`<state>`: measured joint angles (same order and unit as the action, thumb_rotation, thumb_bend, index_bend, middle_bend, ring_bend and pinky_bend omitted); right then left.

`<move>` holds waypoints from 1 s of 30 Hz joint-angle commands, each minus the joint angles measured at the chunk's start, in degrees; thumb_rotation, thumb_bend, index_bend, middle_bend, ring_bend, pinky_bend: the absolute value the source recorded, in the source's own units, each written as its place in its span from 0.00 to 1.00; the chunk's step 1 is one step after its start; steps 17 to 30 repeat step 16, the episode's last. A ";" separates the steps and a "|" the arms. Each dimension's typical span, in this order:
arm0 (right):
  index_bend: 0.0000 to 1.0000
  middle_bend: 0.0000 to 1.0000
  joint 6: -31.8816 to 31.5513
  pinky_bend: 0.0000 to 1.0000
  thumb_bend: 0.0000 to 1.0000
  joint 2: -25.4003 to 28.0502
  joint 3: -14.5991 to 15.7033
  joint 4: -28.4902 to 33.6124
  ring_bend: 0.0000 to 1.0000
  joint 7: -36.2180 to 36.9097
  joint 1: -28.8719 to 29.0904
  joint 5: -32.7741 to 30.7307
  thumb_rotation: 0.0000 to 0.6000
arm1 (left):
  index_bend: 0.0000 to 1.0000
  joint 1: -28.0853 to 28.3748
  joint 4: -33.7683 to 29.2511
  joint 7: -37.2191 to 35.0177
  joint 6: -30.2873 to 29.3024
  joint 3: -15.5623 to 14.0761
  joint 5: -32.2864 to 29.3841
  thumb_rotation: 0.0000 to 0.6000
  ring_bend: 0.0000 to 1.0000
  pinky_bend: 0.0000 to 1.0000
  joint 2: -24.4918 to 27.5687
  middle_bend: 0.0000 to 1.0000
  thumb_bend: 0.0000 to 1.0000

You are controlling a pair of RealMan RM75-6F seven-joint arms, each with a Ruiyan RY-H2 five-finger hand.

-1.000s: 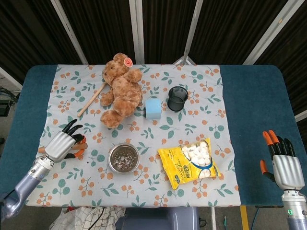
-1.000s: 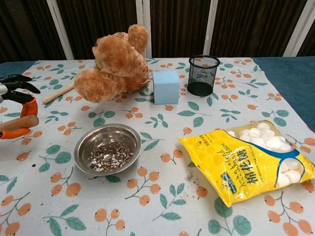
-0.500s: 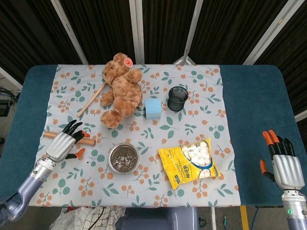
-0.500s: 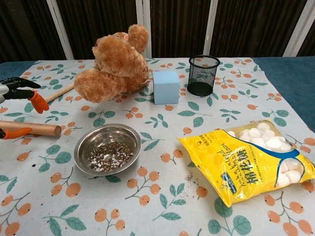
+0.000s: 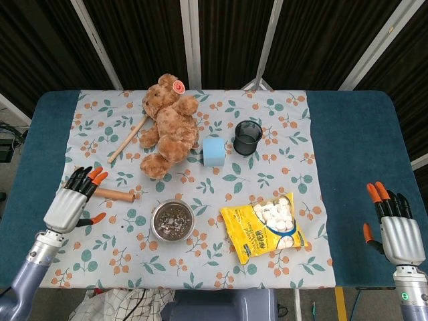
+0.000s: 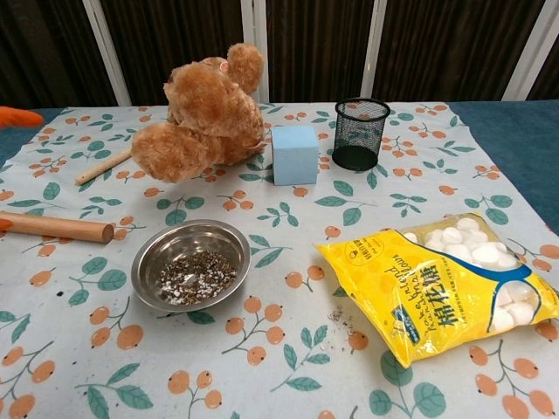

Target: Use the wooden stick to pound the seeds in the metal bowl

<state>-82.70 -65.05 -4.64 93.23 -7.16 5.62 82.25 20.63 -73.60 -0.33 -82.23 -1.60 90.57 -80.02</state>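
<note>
The thick wooden stick (image 5: 115, 194) (image 6: 54, 226) lies flat on the floral cloth, left of the metal bowl (image 5: 153, 225) (image 6: 220, 239). Dark and pale seeds (image 5: 172, 219) (image 6: 194, 278) cover the bowl's bottom. My left hand (image 5: 69, 201) hovers over the stick's left end with fingers spread, holding nothing; in the chest view only an orange fingertip (image 6: 17, 116) shows at the left edge. My right hand (image 5: 396, 229) stays above the table's right side, fingers apart and empty.
A brown teddy bear (image 5: 170, 124) (image 6: 203, 109) lies at the back, with a thin stick (image 5: 127, 139) (image 6: 103, 165) to its left. A blue block (image 5: 213, 151) (image 6: 294, 153), black mesh cup (image 5: 247, 138) (image 6: 360, 133) and yellow bag (image 5: 266, 226) (image 6: 450, 292) lie right of the bowl.
My left hand let go of the thick stick, which now lies on the cloth. The hand lifted and drew back to the left. The right hand has not moved.
</note>
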 commanded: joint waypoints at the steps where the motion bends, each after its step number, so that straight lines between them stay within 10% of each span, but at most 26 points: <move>1: 0.00 0.00 -0.10 0.00 0.51 -0.04 0.03 -0.01 0.00 -0.07 -0.02 0.13 1.00 | 0.03 -7.35 -17.98 14.36 -5.67 -1.48 -4.45 1.00 0.00 0.00 10.62 0.00 0.23; 8: 0.00 0.00 -0.51 0.00 0.51 -0.14 0.14 -0.37 0.00 0.25 0.00 0.98 1.00 | 0.00 -13.62 -26.26 14.25 -11.08 -4.08 -5.33 1.00 0.00 0.00 16.55 0.00 0.15; 30: 0.00 0.00 -0.88 0.00 0.51 -0.52 0.15 -0.68 0.00 0.20 -0.07 1.28 1.00 | 0.00 -16.76 -25.09 13.51 -11.13 -5.77 -5.95 1.00 0.00 0.00 18.24 0.00 0.13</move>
